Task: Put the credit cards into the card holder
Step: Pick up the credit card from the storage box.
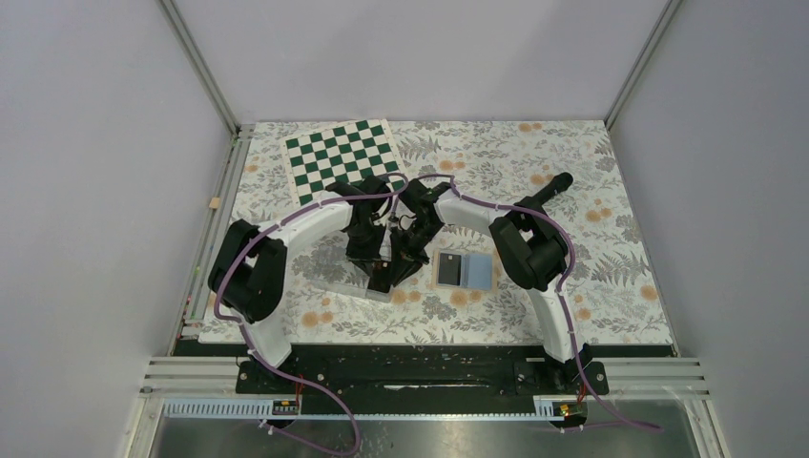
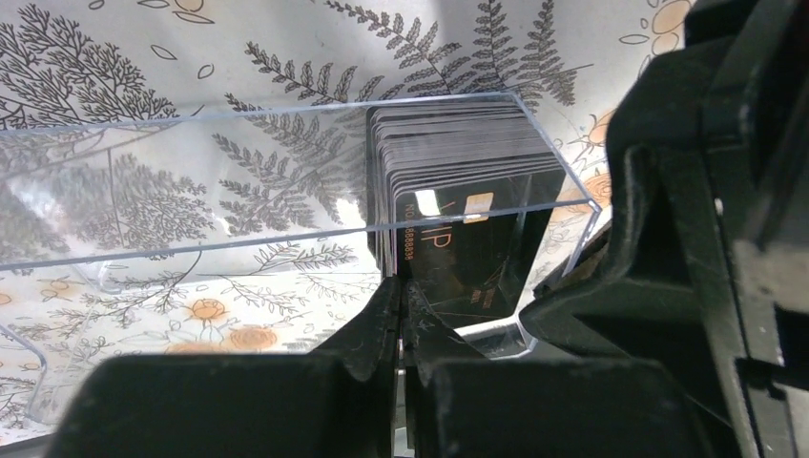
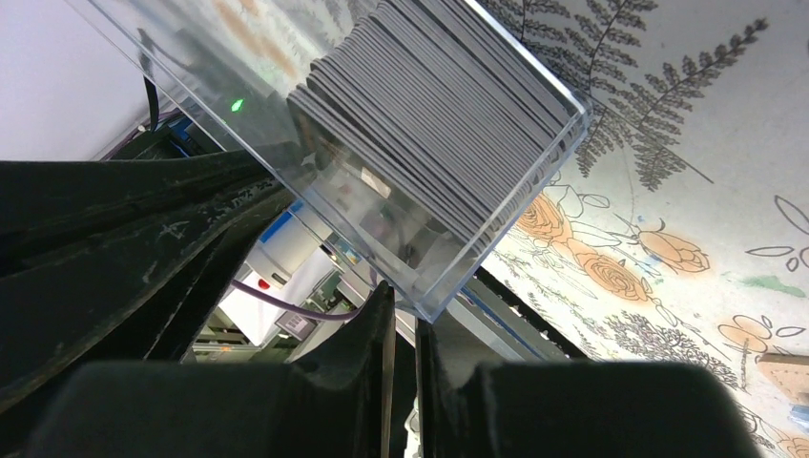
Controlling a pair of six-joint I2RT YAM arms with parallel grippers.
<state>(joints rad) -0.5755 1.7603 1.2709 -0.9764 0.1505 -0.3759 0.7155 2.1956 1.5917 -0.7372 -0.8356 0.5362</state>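
A stack of black credit cards (image 2: 467, 162) stands on edge at the right end of a clear plastic tray (image 2: 191, 243). My left gripper (image 2: 405, 291) is shut, its tips at the lower left corner of the front card; whether a card edge is caught I cannot tell. In the right wrist view the cards (image 3: 429, 105) fill only one end of the tray (image 3: 506, 205), and my right gripper (image 3: 403, 301) is shut on the tray's corner wall. From above, both grippers meet over the tray (image 1: 379, 289). The card holder (image 1: 477, 272) lies open just to its right, blue lining up, a dark card on its left half.
A green and white chessboard (image 1: 343, 157) lies at the back left of the floral tablecloth. A black microphone (image 1: 549, 188) rests at the back right. The right arm's elbow (image 1: 529, 253) stands close beside the card holder.
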